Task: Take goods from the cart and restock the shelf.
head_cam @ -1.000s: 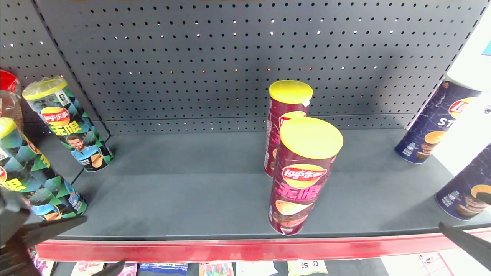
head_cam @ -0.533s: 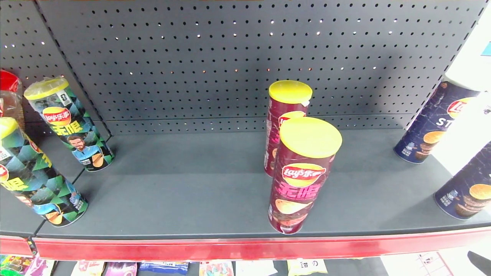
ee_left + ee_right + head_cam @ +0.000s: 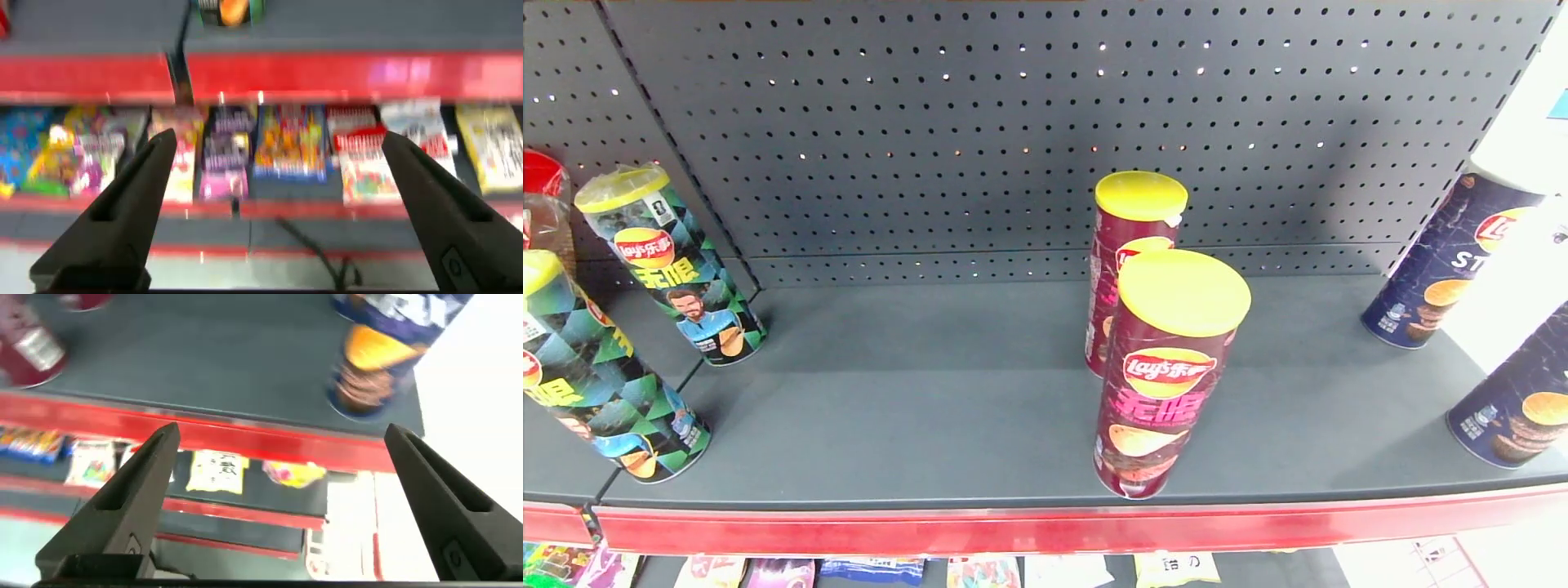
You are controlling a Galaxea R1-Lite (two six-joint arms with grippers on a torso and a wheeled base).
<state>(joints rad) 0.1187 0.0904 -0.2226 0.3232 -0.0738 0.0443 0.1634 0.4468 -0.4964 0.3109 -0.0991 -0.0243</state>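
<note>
Head view is moderately bright and evenly lit. The dark shelf (image 3: 947,425) and pegboard (image 3: 1013,122) look dull, with pinpoints of light showing through the peg holes. A soft shadow falls on the pegboard at upper right. The far right is blown out to white (blue cans (image 3: 1445,261) are half washed out). There is sheen on the red front rail (image 3: 1045,527). Wide-angle bend shows at the edges: green cans (image 3: 670,261) lean outward and the rail curves. Right wrist view has white glare beside the shelf.

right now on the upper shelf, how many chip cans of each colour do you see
maroon cans: 2
green cans: 2
navy cans: 2
total: 6
A red-topped item at the left edge is cut off and its kind is unclear, so it is not counted.
</note>
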